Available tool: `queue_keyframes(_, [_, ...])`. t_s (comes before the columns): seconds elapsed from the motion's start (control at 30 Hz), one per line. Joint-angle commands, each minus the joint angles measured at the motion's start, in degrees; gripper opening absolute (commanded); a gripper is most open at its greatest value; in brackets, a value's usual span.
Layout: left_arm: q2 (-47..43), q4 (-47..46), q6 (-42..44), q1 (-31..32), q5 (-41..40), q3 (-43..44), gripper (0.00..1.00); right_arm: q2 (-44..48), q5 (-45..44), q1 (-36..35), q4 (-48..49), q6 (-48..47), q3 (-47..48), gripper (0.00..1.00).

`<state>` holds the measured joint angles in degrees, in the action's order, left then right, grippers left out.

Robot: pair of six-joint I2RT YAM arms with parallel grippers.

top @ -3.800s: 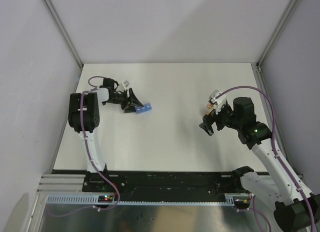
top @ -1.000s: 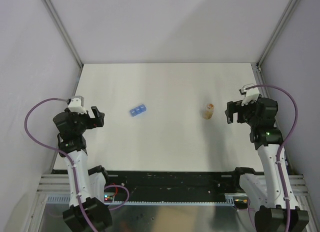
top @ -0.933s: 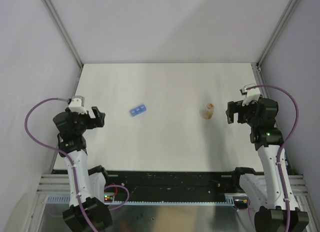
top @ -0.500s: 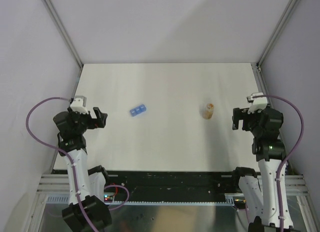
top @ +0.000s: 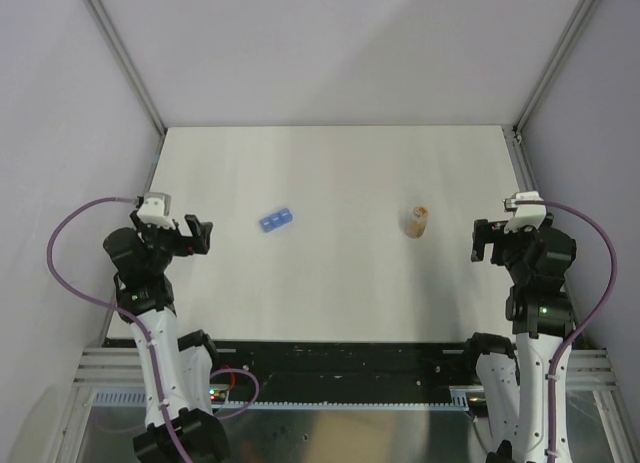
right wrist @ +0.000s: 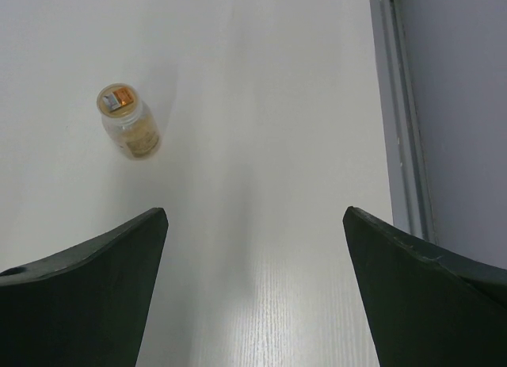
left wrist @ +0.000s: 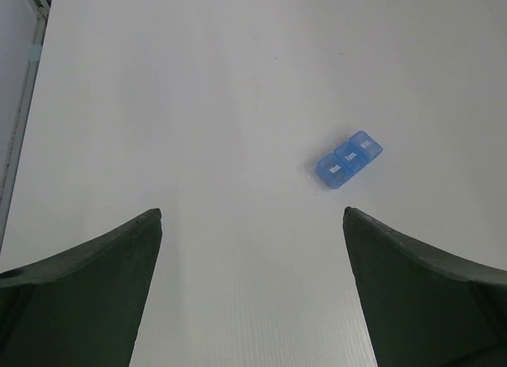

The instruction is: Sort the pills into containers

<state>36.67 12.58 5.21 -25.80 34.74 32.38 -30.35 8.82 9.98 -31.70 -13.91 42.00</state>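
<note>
The left fingers (left wrist: 87,292) and right fingers (right wrist: 91,292) are wide open and empty; it seems best to approach the pill box (top: 277,220) and bottle (top: 417,221) slowly from above.

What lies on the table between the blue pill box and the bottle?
Nothing: the top view shows bare table between the pill box and the bottle.

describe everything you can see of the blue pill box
The pill box is a small strip of light-blue, slightly see-through plastic, made of three square compartments in a row. Each lid carries a small white label too small to read, and all three lids look shut. It lies flat on the white table, left of centre and turned diagonally. Only the table touches it.
</note>
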Motion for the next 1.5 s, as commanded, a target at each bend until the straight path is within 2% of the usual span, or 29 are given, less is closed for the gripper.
queue_keyframes(0.0, [-1.55, -3.87, -0.91, -0.46, 0.37, -0.08, 1.00, 1.05, -1.00, 0.31, 1.14, -1.66, -0.41, 0.99])
queue_keyframes(0.47, [-8.99, -11.75, -2.67, -0.37, 0.19, -6.29, 1.00, 5.50, -1.33, 0.35, 2.20, -2.85, -1.94, 1.00])
queue_keyframes(0.83, [-5.30, -12.15, -3.59, -0.32, 0.84, -6.28, 1.00, 4.97, -0.86, 0.28, 1.86, -3.20, -1.92, 0.99])
queue_keyframes(1.47, [-3.92, -12.14, -2.99, 0.78, -0.99, -6.44, 1.00, 4.33, -0.16, 0.31, 1.41, -3.84, -1.92, 0.99])
